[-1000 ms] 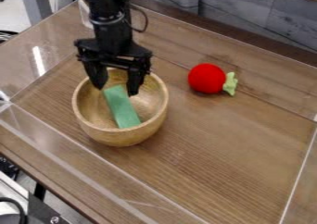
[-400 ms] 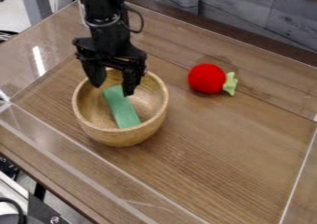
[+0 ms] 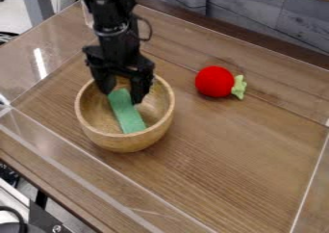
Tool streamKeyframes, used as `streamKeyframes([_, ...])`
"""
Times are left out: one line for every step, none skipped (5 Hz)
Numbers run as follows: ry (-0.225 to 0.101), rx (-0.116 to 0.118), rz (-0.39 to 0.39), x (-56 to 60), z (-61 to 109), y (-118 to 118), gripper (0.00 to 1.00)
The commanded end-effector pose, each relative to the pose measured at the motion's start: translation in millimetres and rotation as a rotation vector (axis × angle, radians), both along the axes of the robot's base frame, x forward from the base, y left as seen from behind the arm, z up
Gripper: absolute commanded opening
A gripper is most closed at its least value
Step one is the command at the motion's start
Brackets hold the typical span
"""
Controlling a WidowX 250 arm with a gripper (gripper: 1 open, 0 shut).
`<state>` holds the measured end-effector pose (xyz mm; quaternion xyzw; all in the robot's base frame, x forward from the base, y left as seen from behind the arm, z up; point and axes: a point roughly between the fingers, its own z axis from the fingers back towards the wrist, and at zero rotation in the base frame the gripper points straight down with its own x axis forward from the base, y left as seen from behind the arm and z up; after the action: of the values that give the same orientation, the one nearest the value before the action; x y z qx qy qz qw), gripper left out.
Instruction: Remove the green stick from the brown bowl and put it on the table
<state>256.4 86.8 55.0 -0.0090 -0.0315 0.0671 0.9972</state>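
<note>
The green stick (image 3: pixel 123 113) lies inside the brown bowl (image 3: pixel 125 119), leaning from the bowl's floor up toward its far wall, its upper end tucked under the black gripper (image 3: pixel 119 83); the gripper points down over the far half of the bowl with its fingers spread wide apart, one on each side of the stick's upper end, and I cannot tell whether either tip touches it; nothing is held. From here the stick looks like a flat, stiff little bar, light enough that weight should be no worry; its faces seem smooth, so a pinch across the broad flats might slide, and I would sooner take it across its narrow edges near the raised upper end, where it stands clear of the wood. The bowl looks thick-walled and solid, yet it sits loose on the table (image 3: pixel 232 169) and may shift if a finger pushes on its rim. To the right of the bowl, well apart, rests a red ball (image 3: pixel 215 81) with a small green leaf. No brand, label or writing can be read anywhere.
</note>
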Motion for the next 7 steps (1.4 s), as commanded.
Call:
streamKeyframes([-0.043, 0.001, -0.006, 17.5, 18.5, 12.0, 1.00])
streamKeyframes([-0.044, -0.001, -0.017, 17.0, 14.3, 17.0, 1.00])
streamKeyframes([-0.042, 0.000, -0.028, 16.5, 8.8, 20.6, 1.00])
streamKeyframes([-0.039, -0.004, -0.037, 12.2, 3.6, 25.2, 1.00])
streamKeyframes([-0.033, -0.010, -0.046, 7.4, -1.1, 27.3, 1.00])
streamKeyframes([-0.030, -0.013, -0.062, 4.1, -5.5, 28.0, 1.00])
streamKeyframes([-0.027, -0.019, -0.011, 4.5, -5.1, 15.0, 1.00])
